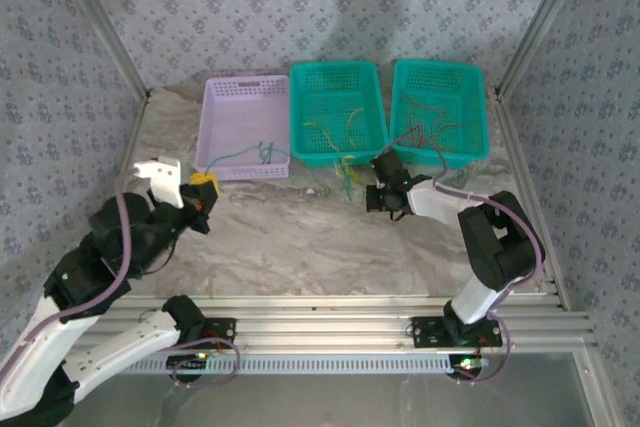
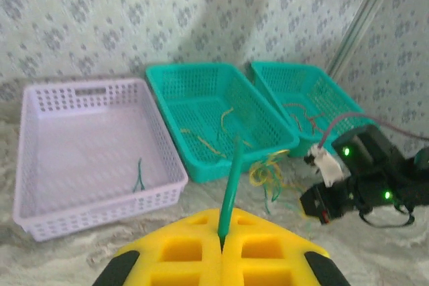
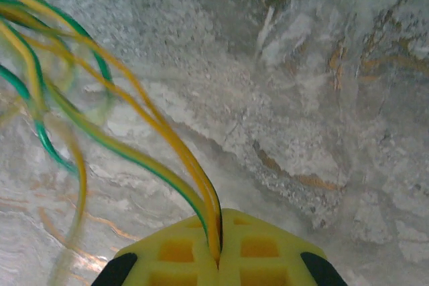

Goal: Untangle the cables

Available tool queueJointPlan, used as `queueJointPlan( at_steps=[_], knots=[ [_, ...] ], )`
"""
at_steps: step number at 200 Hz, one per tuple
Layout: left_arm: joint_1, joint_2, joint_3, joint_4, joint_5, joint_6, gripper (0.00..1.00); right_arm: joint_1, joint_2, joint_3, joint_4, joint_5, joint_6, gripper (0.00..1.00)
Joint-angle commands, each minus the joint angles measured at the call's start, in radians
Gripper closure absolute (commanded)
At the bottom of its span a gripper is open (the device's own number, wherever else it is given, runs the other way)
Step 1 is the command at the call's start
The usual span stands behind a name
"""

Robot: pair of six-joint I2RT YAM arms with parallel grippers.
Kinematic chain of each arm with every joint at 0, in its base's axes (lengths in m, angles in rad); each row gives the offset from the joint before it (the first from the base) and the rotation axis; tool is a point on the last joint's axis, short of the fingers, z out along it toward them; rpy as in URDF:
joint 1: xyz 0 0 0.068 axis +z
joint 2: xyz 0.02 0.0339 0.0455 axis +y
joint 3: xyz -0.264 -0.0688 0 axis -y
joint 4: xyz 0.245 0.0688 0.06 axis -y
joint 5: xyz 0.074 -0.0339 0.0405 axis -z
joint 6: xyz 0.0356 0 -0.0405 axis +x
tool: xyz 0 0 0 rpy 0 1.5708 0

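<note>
A small tangle of yellow and green cables (image 1: 345, 175) lies on the marble table just in front of the middle teal basket (image 1: 303, 107). My right gripper (image 1: 376, 195) sits at the tangle's right side. Its yellow pads (image 3: 258, 249) are shut on a few yellow and green strands (image 3: 154, 125) that fan out to the upper left. My left gripper (image 1: 203, 185) is at the left, in front of the lavender basket (image 1: 222, 92). It (image 2: 222, 236) is shut on one green cable (image 2: 232, 172) that sticks out forward. The tangle (image 2: 268, 173) lies beyond it.
The lavender basket (image 2: 40, 108) holds one green wire (image 2: 139, 176). Yellow wires (image 1: 335, 130) lie in the middle teal basket, red ones (image 1: 428, 125) in the right teal basket (image 1: 478, 112). Patterned walls and aluminium posts enclose the table; a rail (image 1: 330, 327) runs along the near edge.
</note>
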Motion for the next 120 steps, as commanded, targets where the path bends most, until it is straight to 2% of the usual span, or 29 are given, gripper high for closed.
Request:
queueJointPlan(
  at_steps=[1, 30, 64, 120],
  knots=[
    [-0.005, 0.010, 0.062, -0.027, -0.041, 0.061, 1.00, -0.003, -0.035, -0.020, 0.000, -0.004, 0.036, 1.00],
    [-0.005, 0.033, 0.105, -0.010, -0.045, 0.091, 1.00, -0.032, -0.048, -0.062, 0.042, -0.064, 0.059, 1.00],
    [-0.006, 0.089, 0.109, 0.044, -0.057, 0.130, 1.00, -0.034, -0.133, -0.118, 0.123, -0.109, 0.042, 1.00],
    [0.023, 0.255, 0.110, 0.153, -0.180, 0.238, 1.00, -0.030, -0.279, -0.207, 0.219, -0.156, 0.014, 1.00]
  ],
)
